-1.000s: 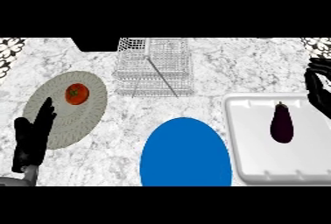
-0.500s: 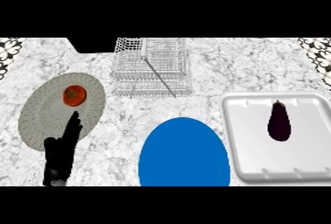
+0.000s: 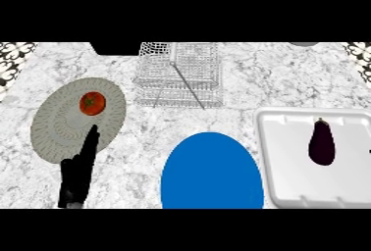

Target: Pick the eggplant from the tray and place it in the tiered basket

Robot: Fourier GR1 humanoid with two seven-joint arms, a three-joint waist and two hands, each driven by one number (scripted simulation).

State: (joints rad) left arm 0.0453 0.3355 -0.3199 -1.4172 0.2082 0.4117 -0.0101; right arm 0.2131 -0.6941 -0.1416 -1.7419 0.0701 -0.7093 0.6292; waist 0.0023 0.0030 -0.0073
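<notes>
A dark purple eggplant [image 3: 322, 142] lies in the upper middle part of a white tray [image 3: 290, 162] at the right of the counter. The wire tiered basket [image 3: 179, 73] stands at the back centre with nothing in it. My left hand [image 3: 77, 171] shows at the lower left, fingers straight and pointing up over the edge of a grey plate [image 3: 62, 122]. It holds nothing and is far from the eggplant. My right hand does not show.
A red tomato [image 3: 92, 103] sits on the grey plate at the left. A blue plate [image 3: 211, 172] lies at the front centre between the hand and the tray. Dark objects sit at the counter's back edge.
The view has shifted, so everything sits further right. My left hand has moved right and lower against the grey plate. My right hand, at the right edge a second ago, has left the view.
</notes>
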